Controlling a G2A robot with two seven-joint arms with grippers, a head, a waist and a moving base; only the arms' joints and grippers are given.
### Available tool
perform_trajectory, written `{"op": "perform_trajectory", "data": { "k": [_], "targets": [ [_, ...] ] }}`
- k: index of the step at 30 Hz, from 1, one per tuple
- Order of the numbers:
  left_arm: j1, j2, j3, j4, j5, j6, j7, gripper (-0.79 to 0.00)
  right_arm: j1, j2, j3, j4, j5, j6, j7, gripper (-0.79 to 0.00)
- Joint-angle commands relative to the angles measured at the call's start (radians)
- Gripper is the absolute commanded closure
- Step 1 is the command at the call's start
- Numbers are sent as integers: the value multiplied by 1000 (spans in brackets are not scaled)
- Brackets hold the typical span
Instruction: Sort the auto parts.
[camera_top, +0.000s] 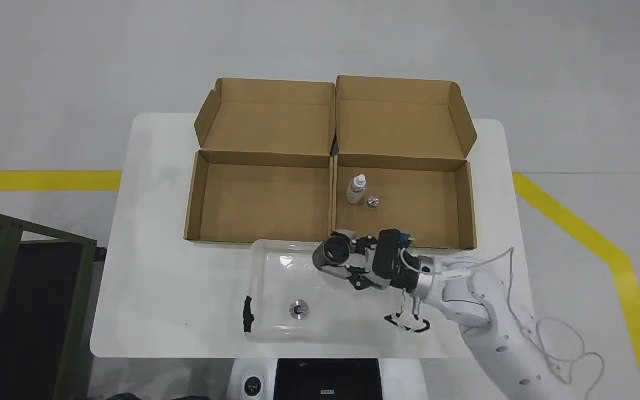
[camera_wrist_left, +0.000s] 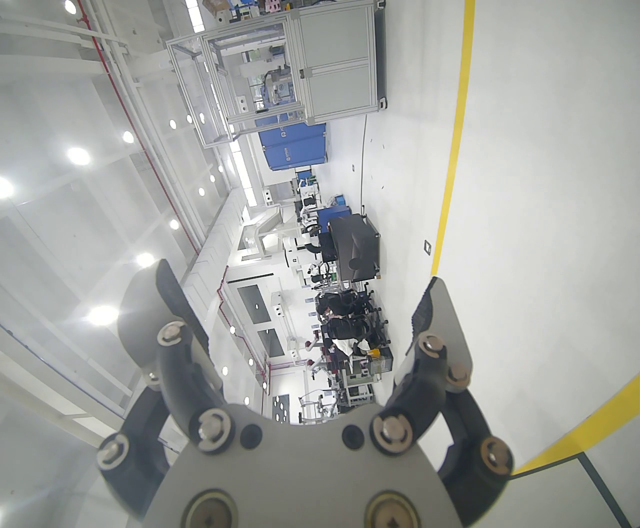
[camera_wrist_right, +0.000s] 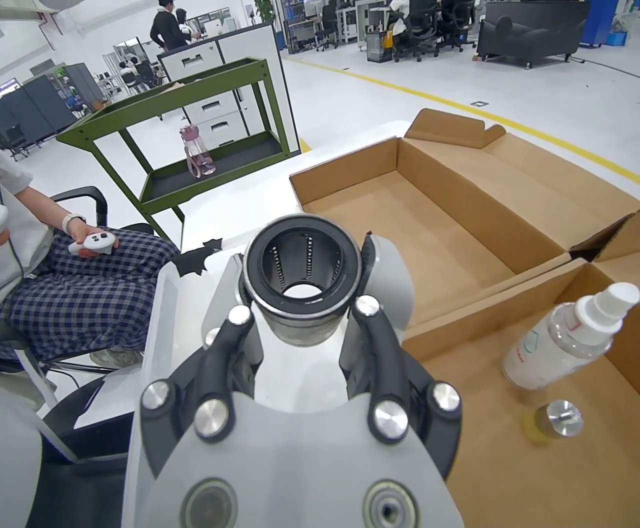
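Bearing in my right gripper, three more parts nearby.

I have the bearing (camera_wrist_right: 302, 280), a dark steel sleeve with a black end ring and ball tracks down its bore, pinched by its sides in the right gripper (camera_wrist_right: 305, 265), with the open end facing back toward the wrist. Just beyond the gripper, inside the right box (camera_top: 420, 210), a clear bottle (camera_wrist_right: 565, 340) with a white spray cap stands upright, and a small silver plug (camera_wrist_right: 558, 419) sits just beside it. To the gripper's left and nearer me, a small round silver disc (camera_top: 297, 309) lies flat on the floor of the clear bin (camera_top: 262, 290).
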Motion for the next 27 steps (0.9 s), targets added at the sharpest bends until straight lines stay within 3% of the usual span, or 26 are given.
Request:
{"op": "perform_trajectory", "data": {
  "k": [1, 12, 27],
  "targets": [
    [0, 0, 0, 0, 0, 0, 0, -785, 19, -3, -17, 5, -11, 16, 13, 0],
    [0, 0, 0, 0, 0, 0, 0, -785, 143, -29, -108, 27, -66, 125, 87, 0],
    [0, 0, 0, 0, 0, 0, 0, -785, 374, -91, -242, 171, -84, 309, 178, 0]
  ]
}}
